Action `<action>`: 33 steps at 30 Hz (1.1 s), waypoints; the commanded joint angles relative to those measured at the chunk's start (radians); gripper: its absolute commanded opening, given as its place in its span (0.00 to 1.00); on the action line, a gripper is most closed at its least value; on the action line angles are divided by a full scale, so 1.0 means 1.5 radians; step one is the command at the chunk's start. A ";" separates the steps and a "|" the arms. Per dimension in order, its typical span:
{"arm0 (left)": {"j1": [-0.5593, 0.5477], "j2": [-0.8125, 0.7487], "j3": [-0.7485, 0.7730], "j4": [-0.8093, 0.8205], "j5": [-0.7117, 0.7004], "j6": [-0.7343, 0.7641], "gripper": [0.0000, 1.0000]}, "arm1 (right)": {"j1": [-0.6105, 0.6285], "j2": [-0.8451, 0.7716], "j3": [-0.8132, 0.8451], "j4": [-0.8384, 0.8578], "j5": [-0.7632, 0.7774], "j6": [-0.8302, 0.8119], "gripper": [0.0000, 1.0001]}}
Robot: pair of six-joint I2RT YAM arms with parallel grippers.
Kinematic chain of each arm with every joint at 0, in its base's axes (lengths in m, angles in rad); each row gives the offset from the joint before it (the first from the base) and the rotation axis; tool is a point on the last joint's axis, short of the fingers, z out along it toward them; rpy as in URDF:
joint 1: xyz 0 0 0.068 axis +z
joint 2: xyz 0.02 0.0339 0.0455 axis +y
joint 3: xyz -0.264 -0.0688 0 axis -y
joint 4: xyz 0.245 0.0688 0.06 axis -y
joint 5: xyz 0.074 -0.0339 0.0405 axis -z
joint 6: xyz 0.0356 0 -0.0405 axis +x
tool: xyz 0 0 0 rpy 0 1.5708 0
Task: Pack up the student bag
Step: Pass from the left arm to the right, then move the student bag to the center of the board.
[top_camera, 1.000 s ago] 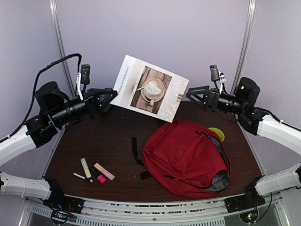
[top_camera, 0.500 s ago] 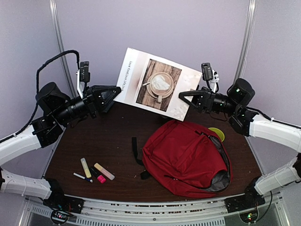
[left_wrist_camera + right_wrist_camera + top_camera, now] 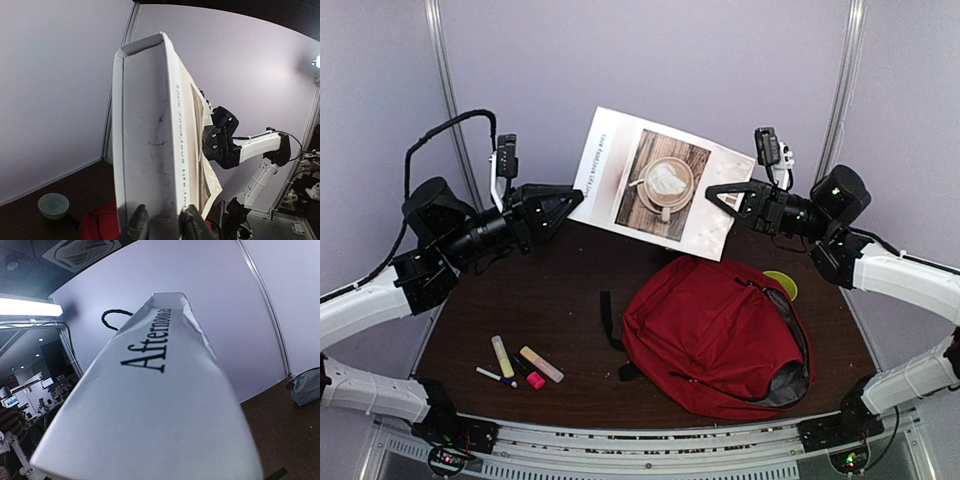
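A white book (image 3: 655,185) with a coffee-cup cover hangs tilted in the air at the back, between my two grippers. My left gripper (image 3: 568,205) is at its spine edge; in the left wrist view one finger stands in front of the spine (image 3: 180,150), the other at the cover side. My right gripper (image 3: 715,195) clamps the opposite edge. The book's cover (image 3: 150,415) fills the right wrist view and hides those fingers. Below, the student bag (image 3: 720,335), a red backpack, lies flat on the dark table with grey lining showing at its near right corner.
Two highlighters (image 3: 542,364), a pen (image 3: 495,377) and a small pink item (image 3: 535,380) lie at the near left. A yellow-green bowl (image 3: 782,283) sits behind the bag. A black strap (image 3: 607,320) trails left of the bag. A grey-blue pouch (image 3: 305,385) lies at the back left.
The right gripper came in from the right and narrowed onto the book's right edge. The left fingers spread apart at the spine. The book rose slightly and shifted right.
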 commanded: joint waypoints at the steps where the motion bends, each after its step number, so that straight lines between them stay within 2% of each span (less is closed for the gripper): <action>1: 0.004 0.005 0.011 -0.045 -0.073 0.018 0.59 | -0.024 -0.051 0.015 -0.005 -0.012 0.021 0.17; 3: 0.004 0.002 0.014 -0.090 -0.108 0.043 0.77 | -0.043 -0.070 0.009 -0.039 0.002 0.017 0.18; 5: 0.004 0.007 0.028 -0.170 -0.149 0.076 0.82 | -0.066 -0.090 0.010 -0.109 0.027 -0.005 0.20; 9: 0.004 0.100 0.076 -0.328 -0.202 0.126 0.80 | -0.116 -0.140 0.025 -0.341 0.152 -0.112 0.22; 12: -0.001 0.222 0.114 -0.369 -0.103 0.128 0.77 | -0.149 -0.178 0.027 -0.482 0.282 -0.165 0.25; 14: -0.016 0.314 0.154 -0.369 -0.061 0.124 0.81 | -0.165 -0.198 0.025 -0.538 0.364 -0.189 0.25; 15: -0.027 0.359 0.179 -0.382 -0.048 0.130 0.85 | -0.170 -0.209 0.023 -0.557 0.401 -0.198 0.26; 16: -0.037 0.412 0.216 -0.406 -0.039 0.143 0.94 | -0.174 -0.221 0.017 -0.568 0.425 -0.205 0.26; 17: -0.045 0.465 0.259 -0.443 -0.042 0.157 0.97 | -0.177 -0.231 0.012 -0.573 0.437 -0.211 0.26; 21: -0.053 0.620 0.401 -0.564 -0.108 0.169 0.98 | -0.179 -0.251 0.004 -0.585 0.440 -0.228 0.27; 24: -0.053 0.694 0.459 -0.592 -0.177 0.180 0.98 | -0.179 -0.256 0.004 -0.597 0.435 -0.233 0.27; 26: -0.051 0.730 0.488 -0.614 -0.187 0.190 0.98 | -0.180 -0.258 0.001 -0.599 0.431 -0.234 0.27; 27: -0.050 0.745 0.496 -0.622 -0.178 0.194 0.95 | -0.179 -0.260 -0.001 -0.598 0.429 -0.233 0.27; 28: -0.049 0.755 0.498 -0.625 -0.160 0.198 0.88 | -0.179 -0.261 -0.003 -0.598 0.428 -0.234 0.28; 29: -0.046 0.757 0.491 -0.621 -0.135 0.203 0.65 | -0.179 -0.263 -0.002 -0.599 0.429 -0.235 0.28; 31: -0.035 0.739 0.449 -0.589 -0.087 0.205 0.03 | -0.179 -0.263 0.001 -0.603 0.428 -0.236 0.29; 33: -0.014 0.689 0.386 -0.551 -0.089 0.203 0.00 | -0.179 -0.262 0.006 -0.605 0.422 -0.236 0.29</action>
